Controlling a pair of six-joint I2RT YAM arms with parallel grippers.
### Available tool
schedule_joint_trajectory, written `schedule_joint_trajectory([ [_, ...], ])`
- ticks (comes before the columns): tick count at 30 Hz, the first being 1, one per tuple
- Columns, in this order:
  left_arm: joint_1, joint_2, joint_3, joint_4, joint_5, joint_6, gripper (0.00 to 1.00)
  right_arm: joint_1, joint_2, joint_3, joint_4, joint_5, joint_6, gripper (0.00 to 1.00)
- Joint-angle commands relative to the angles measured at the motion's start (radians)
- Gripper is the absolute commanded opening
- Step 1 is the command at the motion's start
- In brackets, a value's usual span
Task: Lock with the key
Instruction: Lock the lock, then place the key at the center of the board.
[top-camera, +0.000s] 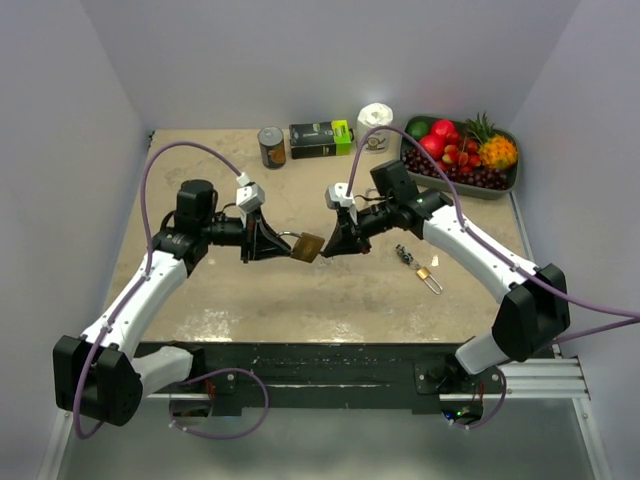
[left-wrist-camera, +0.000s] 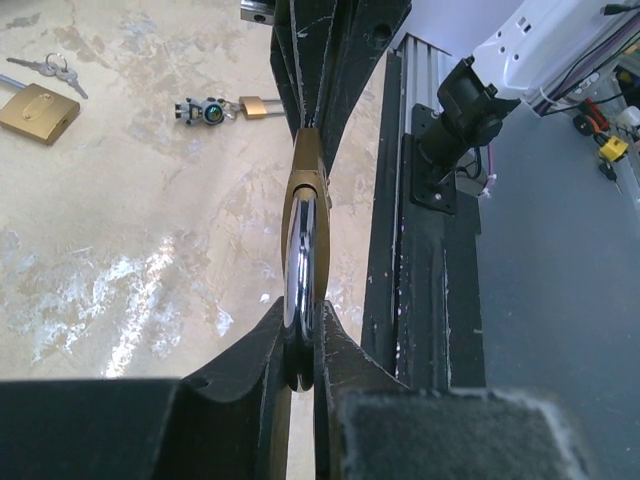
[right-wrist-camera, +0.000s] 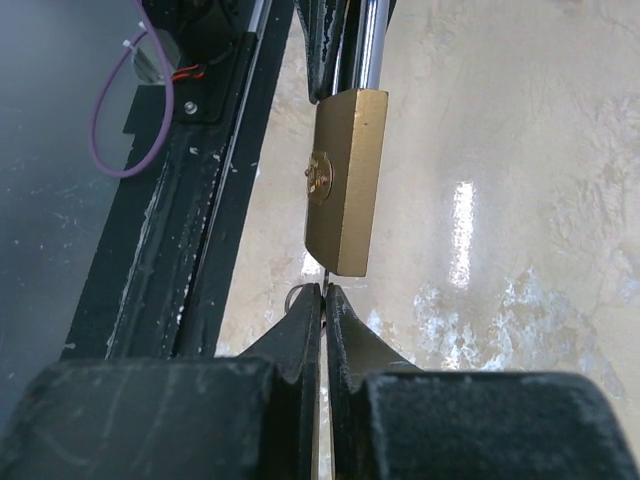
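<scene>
left arm: left gripper (top-camera: 283, 243) clamps the chrome shackle (left-wrist-camera: 302, 260) of the brass rectangular padlock (top-camera: 307, 247). We hold it above the beige tabletop (top-camera: 250, 300), mid-table, bottom face towards the right arm.
right arm: right gripper (top-camera: 328, 245) is pinched tight on a thin silver key (right-wrist-camera: 324, 283), with the tip at the lock's bottom face.
done: lock and key are both in hand and lined up end to end.
unclear: we can't tell how deep the key sits, or whether the shackle is latched.
left: we judge seat the key, turn it, confirm the latch.
edges: black front rail (top-camera: 330, 362) lies on the near side of the pair; we'd stay off it.
room: open table towards the far side. A small spare padlock (top-camera: 428, 276) lies near the right forearm. The green-and-black box (top-camera: 322, 139), tin can (top-camera: 271, 147) and grey fruit tray (top-camera: 480, 192) sit well apart at the back.
</scene>
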Motion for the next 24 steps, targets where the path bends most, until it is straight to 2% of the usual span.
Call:
schedule_joint_trajectory([
  [1,0.041,-0.029,0.059,0.207,0.064,-0.104,0.0,-0.055,0.03,0.006,-0.148,-0.008,-0.067,0.0],
  [5,0.064,-0.026,0.055,0.248,0.059,-0.156,0.0,-0.119,0.069,0.008,-0.143,-0.023,-0.05,0.0],
  [6,0.081,-0.025,0.051,0.32,0.065,-0.196,0.0,-0.131,0.082,0.008,-0.14,-0.024,-0.044,0.0],
  [9,0.112,-0.029,0.039,0.369,0.059,-0.231,0.0,-0.162,0.12,0.017,-0.137,-0.038,-0.041,0.0],
  [17,0.15,-0.029,0.04,0.35,0.068,-0.199,0.0,-0.165,0.142,0.041,-0.137,-0.049,-0.016,0.0],
  [18,0.155,-0.029,0.042,0.345,0.064,-0.195,0.0,-0.167,0.145,0.038,-0.114,-0.032,0.019,0.0],
  [19,0.156,-0.029,0.039,0.344,0.059,-0.192,0.0,-0.17,0.143,0.022,-0.005,0.03,0.078,0.0],
  [20,0.158,-0.028,0.037,0.344,0.053,-0.193,0.0,-0.17,0.137,0.006,0.078,0.072,0.255,0.0],
  [21,0.158,-0.031,0.037,0.344,0.03,-0.192,0.0,-0.174,0.131,-0.009,0.164,0.133,0.351,0.0],
  [22,0.158,-0.033,0.032,0.344,0.016,-0.193,0.0,-0.173,0.131,-0.033,0.32,0.25,0.516,0.0],
  [24,0.158,-0.036,0.028,0.351,-0.017,-0.196,0.0,-0.173,0.145,-0.031,0.448,0.381,0.66,0.0],
])
